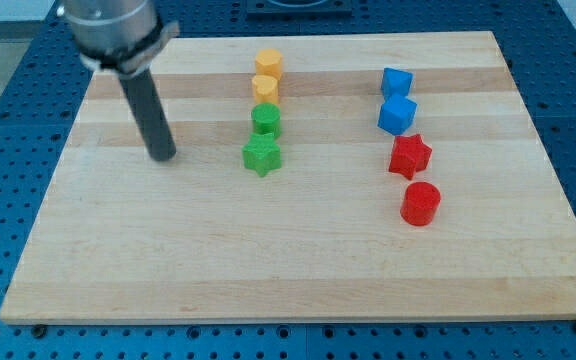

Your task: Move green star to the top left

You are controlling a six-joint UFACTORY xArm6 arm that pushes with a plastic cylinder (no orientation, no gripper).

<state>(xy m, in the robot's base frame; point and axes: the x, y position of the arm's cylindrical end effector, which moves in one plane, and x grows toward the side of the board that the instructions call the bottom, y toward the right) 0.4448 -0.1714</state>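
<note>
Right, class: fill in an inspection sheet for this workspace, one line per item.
Surface: pale wooden board on blue perforated bench.
Job's things: green star block, below green cylinder block.
Clutter: two yellow blocks, two blue blocks, red star block, red cylinder block.
Grippers: none; my tip sits apart, to the view's left of the green star.
Cables: nothing seen.
Surroundings: nothing seen beyond the bench.

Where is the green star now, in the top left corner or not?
Not there. The green star sits mid-board below the green block; my tip is left of it.
</note>
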